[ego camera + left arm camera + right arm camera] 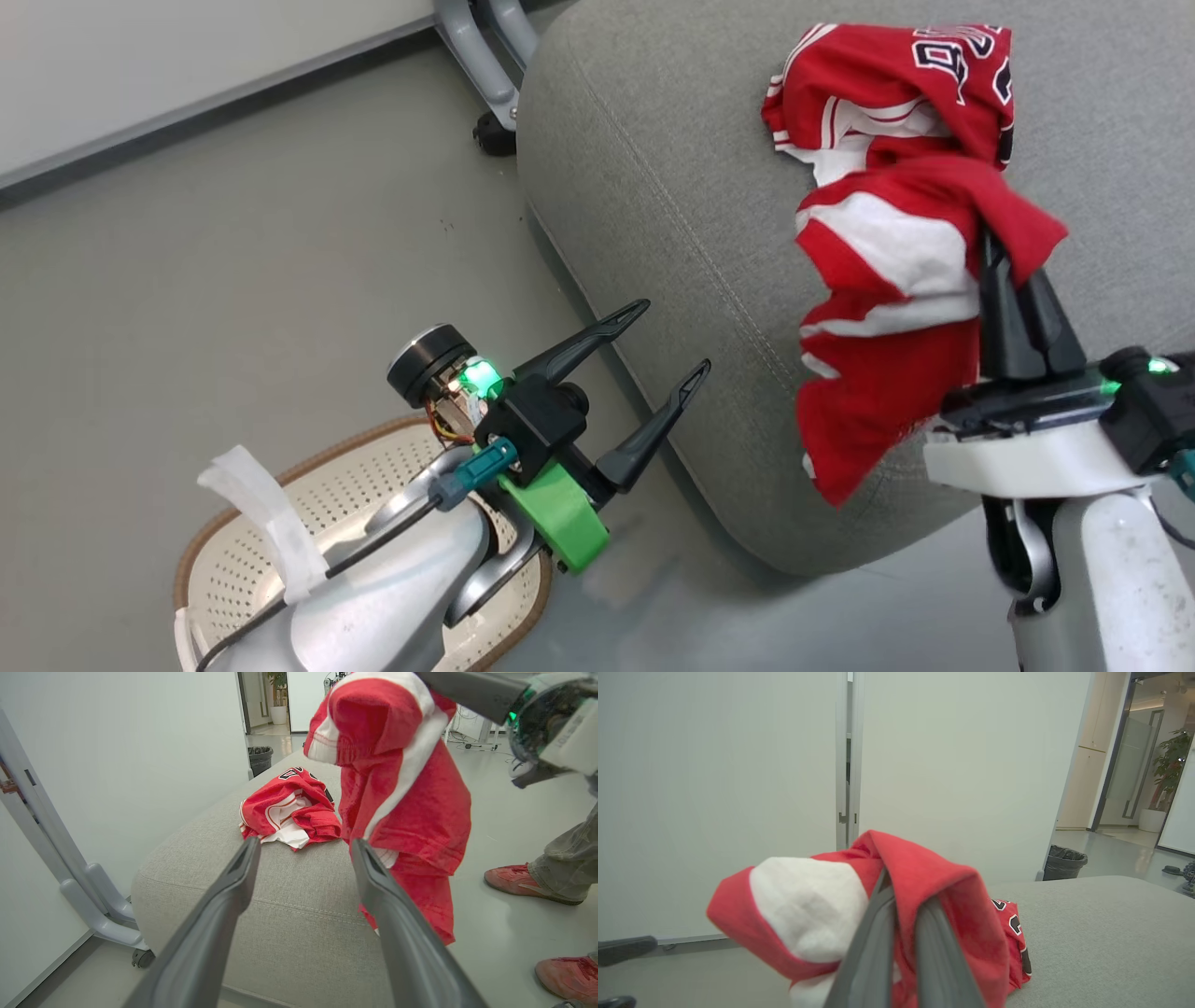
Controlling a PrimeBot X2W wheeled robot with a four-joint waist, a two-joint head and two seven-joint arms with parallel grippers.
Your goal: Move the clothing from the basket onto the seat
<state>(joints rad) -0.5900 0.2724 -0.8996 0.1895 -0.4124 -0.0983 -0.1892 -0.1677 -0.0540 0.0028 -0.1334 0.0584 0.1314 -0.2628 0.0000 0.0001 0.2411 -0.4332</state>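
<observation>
The right pincer (997,257) pinches red clothing (868,392) at the seat (653,187) edge. Dropped here, it could slide onto the floor (280,280). The left pincer (674,334) is spread wide.

Your head camera looks steeply down from above onto the seat's (653,187) near corner, the floor (233,280) and the basket (350,481). Your left wrist camera sits low off that corner, facing level across the cushion past the left end effector (304,842), while your right wrist camera peers level from right behind the hanging red garment (934,882). All three share the numbered jersey (896,84) lying on the seat.
</observation>
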